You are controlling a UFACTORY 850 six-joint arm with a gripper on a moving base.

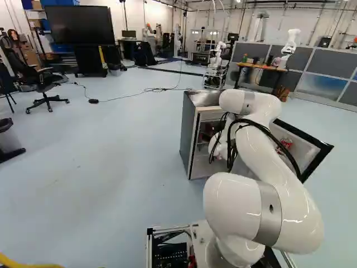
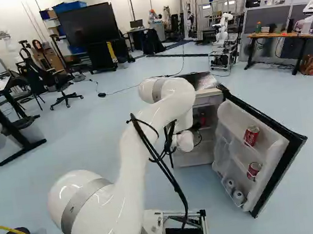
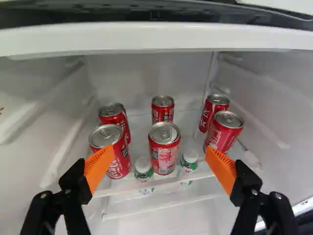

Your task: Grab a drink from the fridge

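Note:
The gripper is hidden in the base views, behind my arm at the fridge (image 1: pixel 188 134). In the wrist view the gripper (image 3: pixel 157 169) stands open, its orange pads wide apart and nothing held. Ahead of and between them is a red can (image 3: pixel 164 152) on the wire-edged shelf, with another can (image 3: pixel 162 109) behind it. Two cans, the nearer one (image 3: pixel 113 154) and one behind (image 3: pixel 115 117), stand near one finger. On the other side are a front can (image 3: pixel 224 134) and a rear can (image 3: pixel 212 110). Two small white-capped bottles (image 3: pixel 143 166) (image 3: pixel 190 159) flank the middle can.
The fridge door (image 2: pixel 262 150) hangs open at the right, with red cans (image 2: pixel 251 135) and other containers in its racks. A white edge (image 3: pixel 156 38) spans the compartment above the gripper. Another robot (image 2: pixel 222 27), a chair (image 1: pixel 42 81) and desks stand farther off.

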